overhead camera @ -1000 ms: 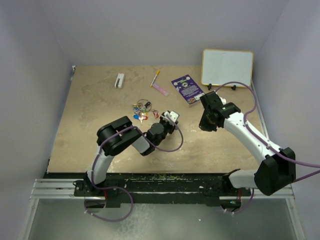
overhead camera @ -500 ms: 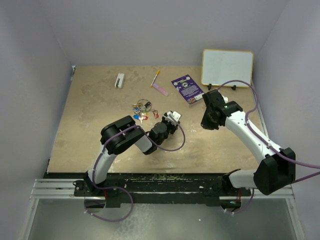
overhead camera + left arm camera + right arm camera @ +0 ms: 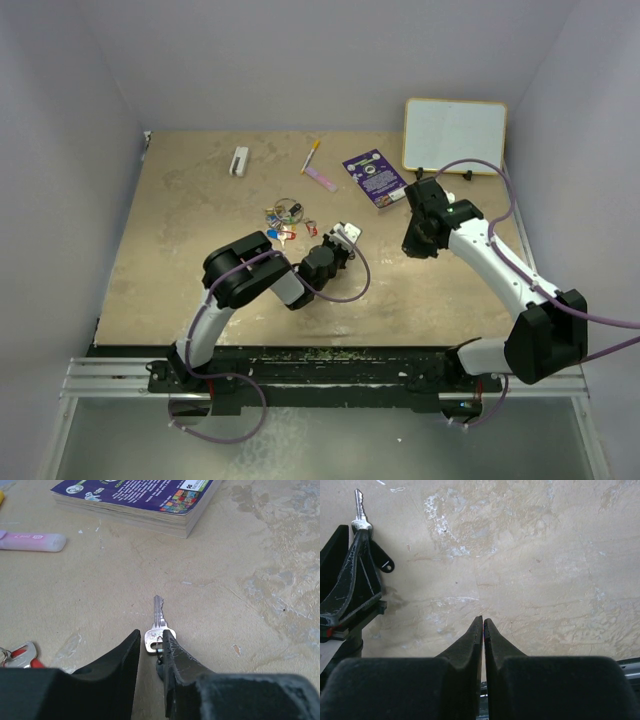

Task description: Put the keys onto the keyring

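- Two grippers sit over the tan table (image 3: 180, 220), both near its middle.
- The left gripper (image 3: 151, 634) lies low on the surface, its fingers drawn in on the head of a silver key (image 3: 158, 611). The right finger overlaps the head and the left finger is just beside it.
- That key lies about midway across the table, its blade pointing towards the purple booklet (image 3: 135, 500) that lies towards the far right corner.
- The right gripper (image 3: 483, 621) hangs above bare surface right of centre, well apart from the key, its fingers pressed together with nothing between them.
- The other keys (image 3: 281, 222), with coloured tags, lie bunched just left of the left gripper, towards the far edge.
- The keyring (image 3: 290, 207) lies at the far side of that bunch; whether any key is threaded on it cannot be told.
- A pink marker (image 3: 32, 541) lies left of the booklet, and a whiteboard (image 3: 455, 135) stands in the far right corner.
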Tool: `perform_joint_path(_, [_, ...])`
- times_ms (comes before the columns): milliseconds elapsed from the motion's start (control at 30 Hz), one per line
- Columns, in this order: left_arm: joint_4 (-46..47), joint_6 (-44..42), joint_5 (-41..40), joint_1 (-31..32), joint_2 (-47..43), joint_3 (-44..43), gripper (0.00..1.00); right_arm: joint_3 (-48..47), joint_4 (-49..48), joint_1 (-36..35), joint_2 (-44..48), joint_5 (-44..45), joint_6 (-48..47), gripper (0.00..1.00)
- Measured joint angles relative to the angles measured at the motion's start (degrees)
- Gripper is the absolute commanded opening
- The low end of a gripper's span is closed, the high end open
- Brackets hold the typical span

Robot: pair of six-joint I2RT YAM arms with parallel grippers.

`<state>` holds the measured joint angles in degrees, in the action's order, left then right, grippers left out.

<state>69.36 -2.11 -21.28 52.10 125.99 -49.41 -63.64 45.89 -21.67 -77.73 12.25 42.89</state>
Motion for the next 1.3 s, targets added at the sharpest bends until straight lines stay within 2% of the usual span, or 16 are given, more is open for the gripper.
perform_joint_path(433, [0.42, 0.20, 0.02, 0.00, 0.46, 0.00, 0.30, -0.22, 0.13, 0.33, 0.00, -0.22, -0.07, 0.06])
perform_joint_path(633, [-0.85, 0.98, 0.24, 0.00, 0.46, -0.85, 0.16, -0.44, 0.15, 0.33, 0.00, -0.22, -0.04, 0.06])
perform_joint_path(700, [-1.22, 1.01, 0.50, 0.00, 0.46, -1.01, 0.06, -0.44, 0.17, 0.35, 0.00, -0.22, -0.04, 0.05])
perform_joint_path(733, [-1.27, 1.03, 0.59, 0.00, 0.46, -1.03, 0.04, -0.44, 0.20, 0.37, 0.00, -0.22, -0.04, 0.04])
perform_joint_path(867, [-1.38, 1.07, 0.94, 0.00, 0.46, -1.07, 0.04, -0.44, 0.31, 0.37, 0.02, -0.22, -0.02, 0.00])
perform_joint_path(1133, [0.17, -0.39, 0.85, 0.00, -1.60, 2.36, 0.04, -0.92, 0.17, 0.37, 0.76, 0.28, -0.96, 0.00])
perform_joint_path(1167, [-0.61, -0.81, 0.63, -0.04, -2.99, 2.99, 0.04, -1.27, -0.09, 0.37, 1.33, 0.44, -1.46, 0.06])
perform_joint_path(1233, [-4.83, -2.03, 0.22, -0.44, -7.80, 3.15, 0.04, -1.66, -2.64, 0.37, 4.00, 1.09, -3.32, 0.47])
perform_joint_path(1267, [-7.43, -2.08, 0.24, -0.79, -10.91, 2.95, 0.04, -1.66, -4.70, 0.37, 6.01, 1.38, -4.28, 0.57])
perform_joint_path(1300, [-10.27, -1.90, 0.39, -1.46, -14.60, 2.38, 0.04, -1.66, -7.28, 0.37, 8.48, 1.62, -5.49, 0.60])
